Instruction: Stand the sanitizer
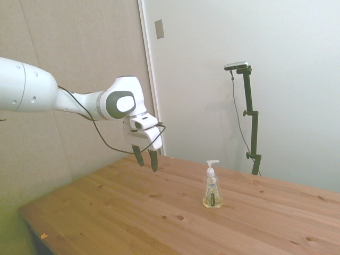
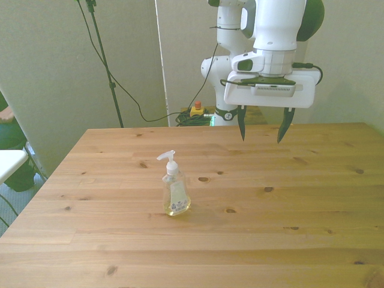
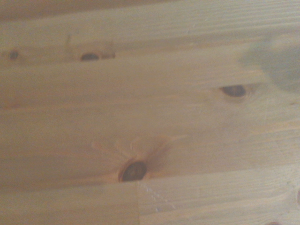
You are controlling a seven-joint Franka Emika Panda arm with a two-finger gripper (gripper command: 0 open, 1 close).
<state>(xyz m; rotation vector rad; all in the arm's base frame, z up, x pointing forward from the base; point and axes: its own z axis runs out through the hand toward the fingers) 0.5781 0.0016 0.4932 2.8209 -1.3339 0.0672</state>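
The sanitizer (image 1: 212, 187) (image 2: 174, 189) is a small clear pump bottle with pale yellow liquid and a white nozzle. It stands upright on the wooden table (image 1: 133, 212) (image 2: 270, 228), left of centre in the front view. My gripper (image 1: 146, 159) (image 2: 262, 128) hangs open and empty well above the table, apart from the bottle, toward the front view's right and farther back. The wrist view holds only bare wood planks with dark knots (image 3: 133, 171); the bottle is out of that view.
Behind the table's far edge a red-and-yellow button box (image 2: 196, 109) lies beside my base among cables. A white object (image 2: 9, 162) sits off the table at the front view's left.
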